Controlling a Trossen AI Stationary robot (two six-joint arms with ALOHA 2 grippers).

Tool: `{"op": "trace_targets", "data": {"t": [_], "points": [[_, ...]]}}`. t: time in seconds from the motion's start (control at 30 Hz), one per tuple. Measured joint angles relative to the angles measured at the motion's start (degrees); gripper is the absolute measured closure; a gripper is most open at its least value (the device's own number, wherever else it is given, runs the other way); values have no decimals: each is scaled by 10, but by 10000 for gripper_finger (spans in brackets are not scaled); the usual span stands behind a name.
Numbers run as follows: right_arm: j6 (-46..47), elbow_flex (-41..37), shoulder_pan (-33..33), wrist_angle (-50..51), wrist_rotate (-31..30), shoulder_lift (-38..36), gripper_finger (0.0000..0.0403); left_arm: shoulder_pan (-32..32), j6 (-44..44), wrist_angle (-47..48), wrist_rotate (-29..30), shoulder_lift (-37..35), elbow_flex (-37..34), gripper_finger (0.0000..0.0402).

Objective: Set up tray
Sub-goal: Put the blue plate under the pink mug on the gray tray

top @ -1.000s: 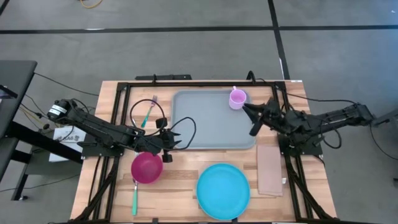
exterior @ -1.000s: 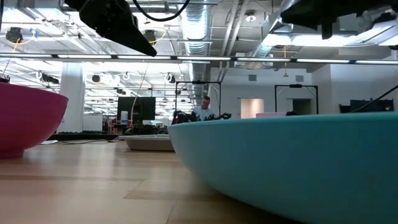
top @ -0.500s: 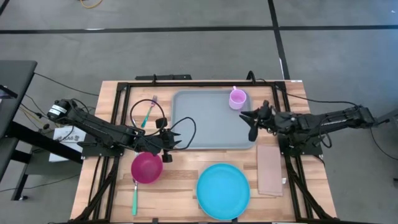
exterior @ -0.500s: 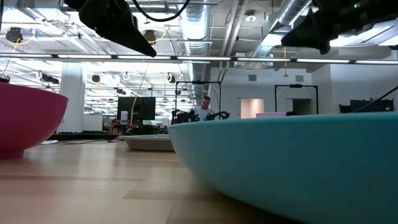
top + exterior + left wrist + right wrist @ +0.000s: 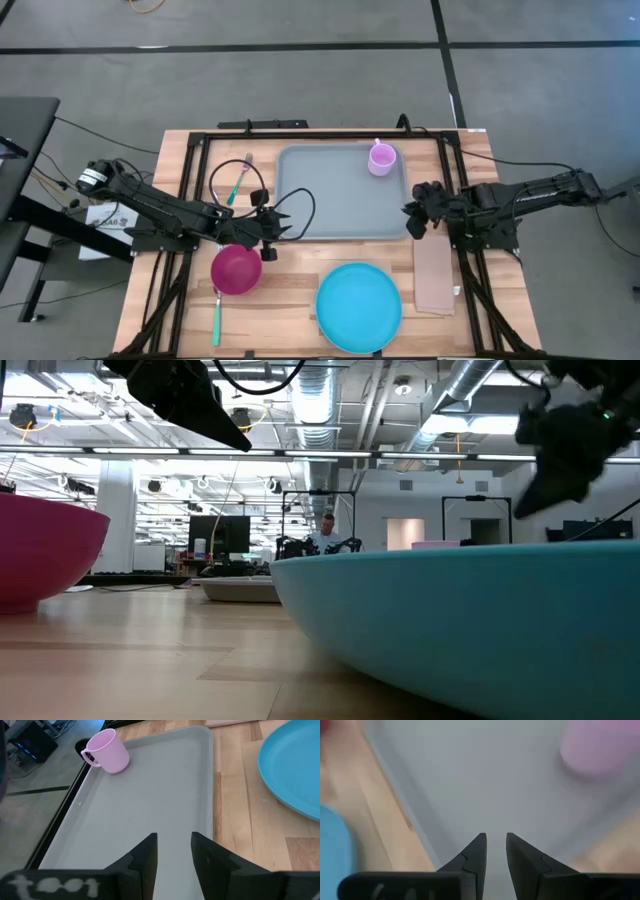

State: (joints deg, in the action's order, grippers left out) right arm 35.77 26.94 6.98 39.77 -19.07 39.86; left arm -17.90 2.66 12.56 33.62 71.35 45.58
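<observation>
The pale grey-blue tray (image 5: 340,190) lies flat on the table's far middle. A pink cup (image 5: 381,158) stands upright in its far right corner and also shows in the left wrist view (image 5: 107,751). My left gripper (image 5: 288,224) is open at the tray's left near edge, its fingers (image 5: 150,851) over the tray floor (image 5: 140,805); they do not touch it. My right gripper (image 5: 408,220) is open with a narrow gap (image 5: 495,837), above the tray's right rim, near of the cup.
A round bright-blue plate (image 5: 359,307) sits near of the tray and a magenta bowl (image 5: 236,269) to its left. A tan napkin (image 5: 433,272) lies at the right edge. One green-handled utensil (image 5: 237,180) lies left of the tray, another (image 5: 216,320) near the bowl.
My right gripper has drawn back from the pink cup toward the table's right and near side, sinking lower and tipping down. The gap between its fingers is the same as before. The cup has stayed in place on the tray.
</observation>
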Motion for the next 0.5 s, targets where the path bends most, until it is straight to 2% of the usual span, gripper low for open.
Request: {"op": "trace_targets", "data": {"t": [0.13, 0.33, 0.5], "points": [[75, 0, 0, 79, 40, 0, 336, 0, 0, 0, 0, 0, 0, 292], [164, 0, 1, 88, 126, 7, 336, 0, 0, 0, 0, 0, 0, 292], [178, 0, 0, 117, 162, 39, 336, 0, 0, 0, 0, 0, 0, 292]]}}
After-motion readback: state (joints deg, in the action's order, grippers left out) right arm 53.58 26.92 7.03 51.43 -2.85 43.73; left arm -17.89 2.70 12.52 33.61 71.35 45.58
